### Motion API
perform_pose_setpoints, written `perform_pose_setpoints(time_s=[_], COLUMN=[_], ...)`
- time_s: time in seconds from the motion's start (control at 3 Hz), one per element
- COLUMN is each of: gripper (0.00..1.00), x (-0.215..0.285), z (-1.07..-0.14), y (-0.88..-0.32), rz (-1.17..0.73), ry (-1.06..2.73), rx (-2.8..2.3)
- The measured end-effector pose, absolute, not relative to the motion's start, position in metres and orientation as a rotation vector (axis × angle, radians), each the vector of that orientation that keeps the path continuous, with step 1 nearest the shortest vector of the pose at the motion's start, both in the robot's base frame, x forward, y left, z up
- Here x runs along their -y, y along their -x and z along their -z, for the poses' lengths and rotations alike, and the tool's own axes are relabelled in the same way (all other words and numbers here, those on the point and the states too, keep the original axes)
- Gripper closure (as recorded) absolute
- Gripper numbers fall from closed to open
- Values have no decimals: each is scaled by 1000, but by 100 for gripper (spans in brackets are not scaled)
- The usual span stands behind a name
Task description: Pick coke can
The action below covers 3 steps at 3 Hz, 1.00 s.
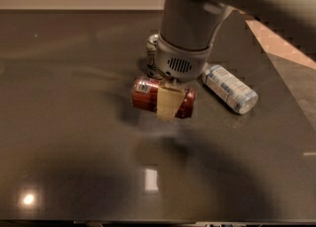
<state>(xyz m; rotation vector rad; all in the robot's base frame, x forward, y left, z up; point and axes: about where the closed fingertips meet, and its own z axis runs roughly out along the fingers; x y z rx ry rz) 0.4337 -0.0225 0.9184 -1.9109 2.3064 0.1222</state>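
Observation:
The coke can (143,94) is red with a small white label patch near its left end. It hangs on its side a little above the dark table (64,122), with its shadow on the surface below. My gripper (167,105) comes down from the thick white arm and is shut on the can. One tan finger (167,103) crosses the front of the can's middle; the other finger is hidden behind it.
A white-and-blue container (230,88) lies on its side just right of the gripper. Another can (151,49) stands behind the arm, mostly hidden. The table's right edge (281,80) runs diagonally, with orange floor beyond.

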Motion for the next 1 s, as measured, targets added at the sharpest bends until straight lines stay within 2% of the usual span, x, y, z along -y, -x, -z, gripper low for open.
perform_pose_setpoints(time_s=[1.0], gripper=[100], x=[11], z=[-998], y=[-442], rz=[-223], ry=[1998], rx=[-2076])
